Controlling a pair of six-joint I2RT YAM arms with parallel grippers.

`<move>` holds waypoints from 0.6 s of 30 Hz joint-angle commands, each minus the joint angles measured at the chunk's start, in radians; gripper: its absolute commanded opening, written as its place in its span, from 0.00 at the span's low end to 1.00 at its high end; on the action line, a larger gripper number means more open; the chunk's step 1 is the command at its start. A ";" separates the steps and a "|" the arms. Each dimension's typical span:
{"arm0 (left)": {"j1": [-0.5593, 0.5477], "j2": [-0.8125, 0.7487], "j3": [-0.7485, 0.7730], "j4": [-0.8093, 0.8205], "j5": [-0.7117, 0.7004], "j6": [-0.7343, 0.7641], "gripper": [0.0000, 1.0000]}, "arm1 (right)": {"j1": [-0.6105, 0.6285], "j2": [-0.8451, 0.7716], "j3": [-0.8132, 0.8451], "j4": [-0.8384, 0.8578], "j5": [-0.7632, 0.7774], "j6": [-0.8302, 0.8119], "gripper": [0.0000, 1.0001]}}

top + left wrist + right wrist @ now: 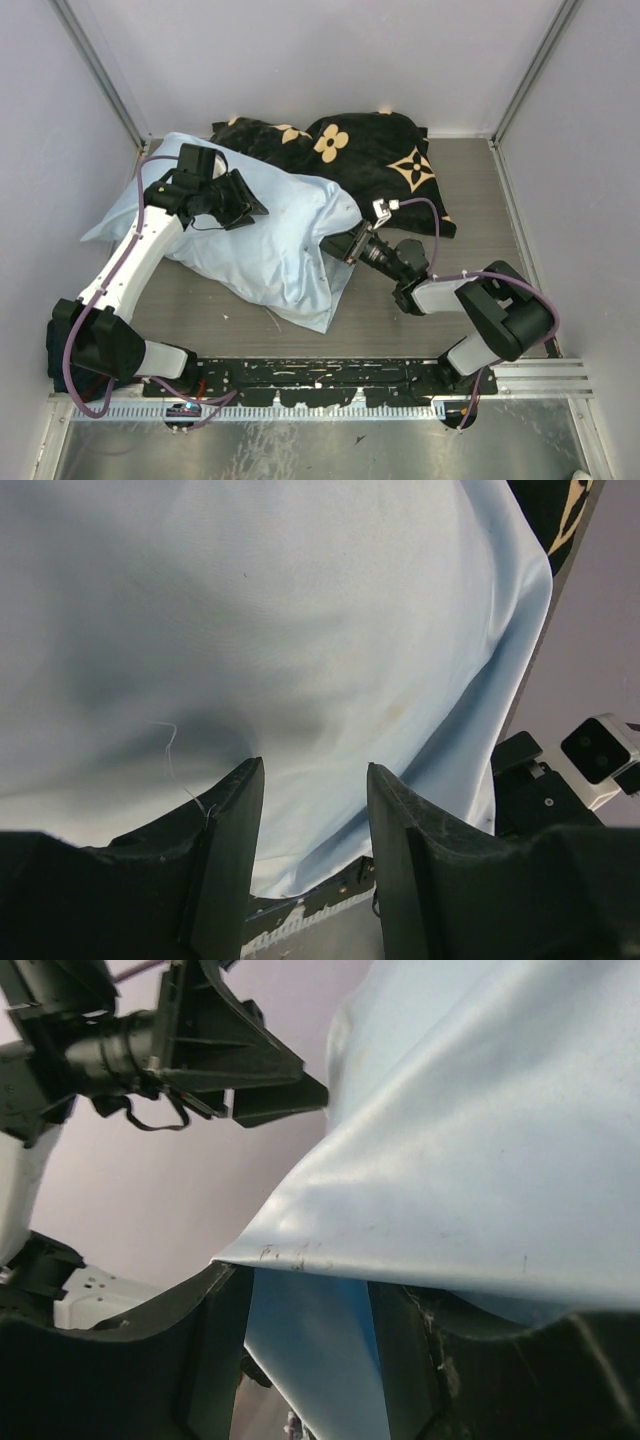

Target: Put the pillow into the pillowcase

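From above: the wrinkly light blue fabric pillowcase (270, 250) lies on the grey table (480, 200), long axis running 10 o'clock to 4 o'clock. It bulges along most of its length, so I judge the pillow is inside. No bare pillow shows anywhere. The 4 o'clock end looks flat and slack. A black cloth with tan flower motifs (360, 150) sits behind it at 12 to 1 o'clock. My left gripper (258, 208) hovers over the case's middle, aimed toward 3 o'clock. My right gripper (338, 245) is right at the case's 3 o'clock edge and is the nearer one to that slack end.

Left wrist now: fingers (230, 860) spread apart, nothing between them, blue fabric swelling just beyond the tips at 12 o'clock.

Right wrist: fingers (215, 1360) also apart. A fold of the case's edge sags across the tips and more blue hangs in the gap, but I see no pinch on it. The fabric rises away toward 1 o'clock.

My call: the next pull belongs to the right side, drawing the slack end along the long axis.
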 commanded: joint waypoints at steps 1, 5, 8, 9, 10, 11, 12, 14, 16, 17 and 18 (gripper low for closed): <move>-0.003 -0.010 -0.014 0.020 0.011 0.009 0.53 | 0.021 0.026 0.048 -0.057 0.005 -0.059 0.55; -0.003 -0.014 -0.013 0.015 0.005 0.016 0.53 | 0.028 -0.044 0.076 -0.320 0.057 -0.140 0.55; -0.002 -0.012 -0.023 0.022 0.010 0.017 0.53 | 0.035 -0.121 0.092 -0.456 0.086 -0.201 0.55; -0.002 -0.013 -0.029 0.033 0.019 0.017 0.53 | 0.035 -0.142 0.095 -0.481 0.091 -0.210 0.55; -0.003 -0.012 -0.034 0.043 0.025 0.010 0.53 | 0.035 -0.167 0.104 -0.524 0.103 -0.223 0.55; -0.003 -0.012 -0.037 0.048 0.025 0.005 0.53 | 0.035 -0.193 0.107 -0.573 0.126 -0.237 0.55; -0.002 -0.012 -0.038 0.052 0.025 0.004 0.53 | 0.035 -0.220 0.107 -0.615 0.146 -0.249 0.55; -0.002 -0.012 -0.037 0.055 0.025 0.009 0.53 | 0.035 -0.268 0.110 -0.706 0.182 -0.272 0.55; -0.002 -0.012 -0.040 0.056 0.025 0.012 0.53 | 0.035 -0.298 0.106 -0.787 0.201 -0.286 0.55; -0.002 -0.012 -0.045 0.058 0.027 0.010 0.53 | 0.035 -0.305 0.102 -0.806 0.206 -0.295 0.55; -0.003 -0.014 -0.052 0.066 0.032 0.005 0.53 | 0.035 -0.308 0.093 -0.816 0.214 -0.300 0.55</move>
